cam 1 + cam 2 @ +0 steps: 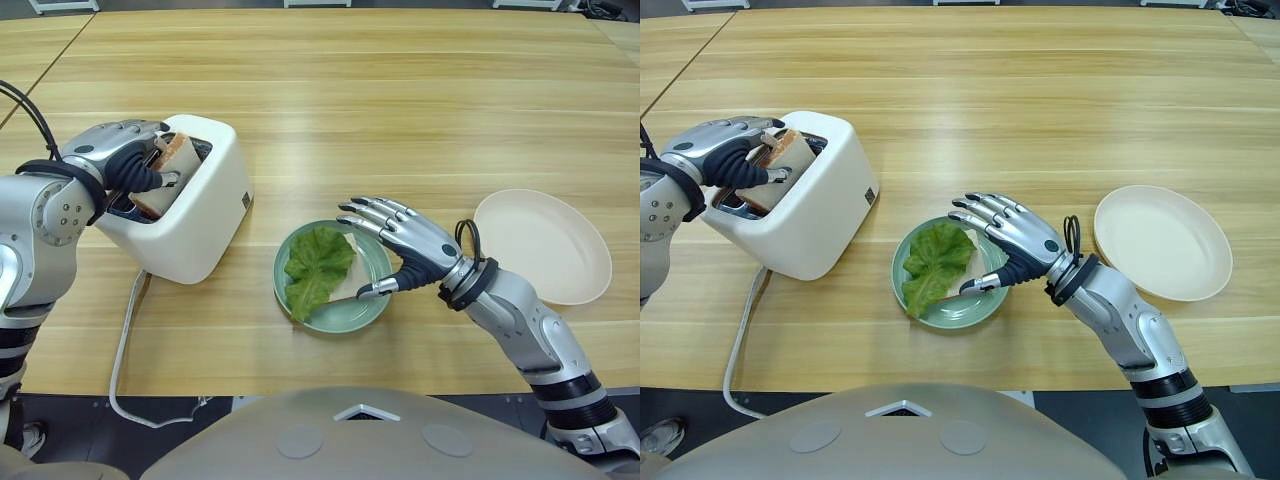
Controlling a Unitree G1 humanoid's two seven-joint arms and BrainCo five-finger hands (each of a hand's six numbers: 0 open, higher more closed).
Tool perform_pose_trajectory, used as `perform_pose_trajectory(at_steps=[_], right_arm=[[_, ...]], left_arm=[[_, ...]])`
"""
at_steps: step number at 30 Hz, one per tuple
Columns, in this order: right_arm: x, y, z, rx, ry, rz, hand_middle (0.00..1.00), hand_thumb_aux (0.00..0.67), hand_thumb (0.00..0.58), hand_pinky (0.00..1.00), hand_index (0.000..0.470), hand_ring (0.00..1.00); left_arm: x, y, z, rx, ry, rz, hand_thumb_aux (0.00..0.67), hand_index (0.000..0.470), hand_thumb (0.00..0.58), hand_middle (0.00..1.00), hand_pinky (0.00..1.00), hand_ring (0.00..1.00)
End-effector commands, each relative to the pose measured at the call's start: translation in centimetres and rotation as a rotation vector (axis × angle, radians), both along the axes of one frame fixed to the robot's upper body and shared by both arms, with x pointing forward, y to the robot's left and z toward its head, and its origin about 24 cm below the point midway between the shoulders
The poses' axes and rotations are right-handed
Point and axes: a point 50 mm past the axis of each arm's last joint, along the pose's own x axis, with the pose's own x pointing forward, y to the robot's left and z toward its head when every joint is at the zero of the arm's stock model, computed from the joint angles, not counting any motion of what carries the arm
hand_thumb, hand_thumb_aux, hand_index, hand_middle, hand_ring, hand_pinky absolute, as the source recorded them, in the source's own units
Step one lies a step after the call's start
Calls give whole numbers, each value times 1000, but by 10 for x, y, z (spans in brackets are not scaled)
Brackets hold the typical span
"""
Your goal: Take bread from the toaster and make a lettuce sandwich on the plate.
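On the table (400, 90) a white toaster (200, 225) is set at the left, a cream plate (545, 245) at the right, and a green plate (345, 316) between them. A lettuce leaf (318, 268) is laid on the green plate, its long axis running far-to-near, the near tip swung leftward. A bread slice (172, 150), upright in the toaster slot, is pinched by the left hand (125, 158); the right hand (415, 240) is held spread at the green plate's right rim.

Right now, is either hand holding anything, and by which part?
The left hand grips a bread slice by the upper part that stands out of the toaster. The right hand is open and holds nothing.
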Motion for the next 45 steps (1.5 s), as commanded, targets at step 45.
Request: perform_pose_trajectory(at_steps=[45], right_arm=[[-7, -26, 37, 206, -26, 42, 0, 0, 0, 0, 0, 0]], left_arm=[[37, -152, -119, -758, 852, -455, 670, 470, 580, 0, 0, 0]])
